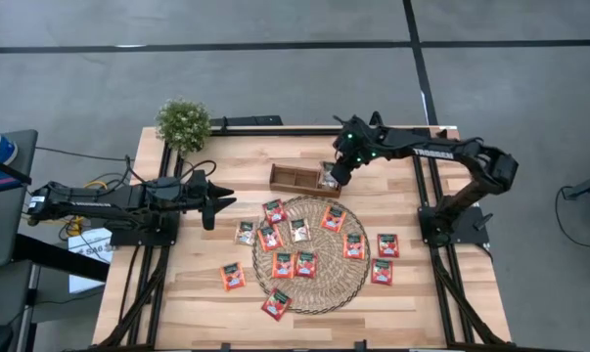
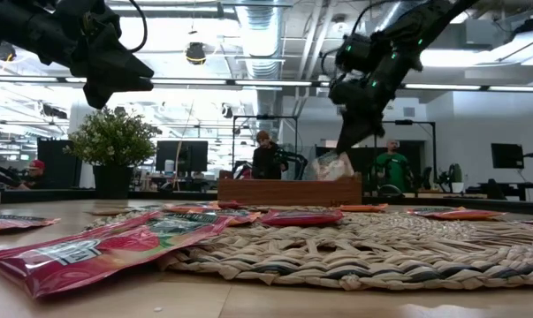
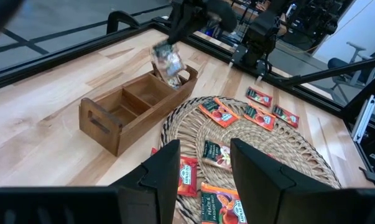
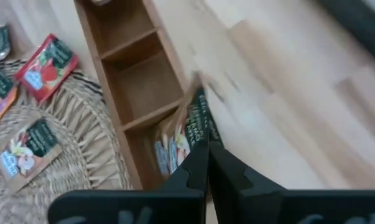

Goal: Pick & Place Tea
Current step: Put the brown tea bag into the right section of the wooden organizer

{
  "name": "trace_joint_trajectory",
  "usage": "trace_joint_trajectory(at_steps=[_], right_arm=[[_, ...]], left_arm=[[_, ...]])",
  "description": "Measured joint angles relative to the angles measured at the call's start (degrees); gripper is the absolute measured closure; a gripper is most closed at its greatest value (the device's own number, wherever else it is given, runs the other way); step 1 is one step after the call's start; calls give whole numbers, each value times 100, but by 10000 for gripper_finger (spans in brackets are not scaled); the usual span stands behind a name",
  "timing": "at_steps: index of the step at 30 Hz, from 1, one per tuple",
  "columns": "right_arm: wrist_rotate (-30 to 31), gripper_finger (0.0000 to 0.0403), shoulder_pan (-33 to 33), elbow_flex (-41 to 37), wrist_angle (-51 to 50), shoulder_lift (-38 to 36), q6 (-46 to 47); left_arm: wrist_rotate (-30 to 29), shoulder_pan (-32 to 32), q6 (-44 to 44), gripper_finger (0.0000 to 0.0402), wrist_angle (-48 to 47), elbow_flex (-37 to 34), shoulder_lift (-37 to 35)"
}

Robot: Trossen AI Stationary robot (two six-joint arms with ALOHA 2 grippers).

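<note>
Both arms are made of dark, almost black parts with a matte surface. The right arm [image 1: 441, 156] has long straight links and rounded joint housings, and one link carries white letters along its side. Small green lights shine near its wrist, in the high view and the low view. Its hand [image 4: 207, 163] has two flat black fingers with angular, stepped edges. The left arm [image 1: 99, 198] has the same dark colour and blocky joints, and thin cables lie beside its base. The left hand [image 3: 204, 177] has two broad black fingers [image 3: 165, 171], wedge-shaped and smooth, with sharp corners.
</note>
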Motion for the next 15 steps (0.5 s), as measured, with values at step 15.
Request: trace_joint_trajectory(at_steps=[15], right_arm=[[1248, 403, 809, -1309, 1562, -1286, 1233]], left_arm=[[2, 0, 101, 269, 2, 0, -1]])
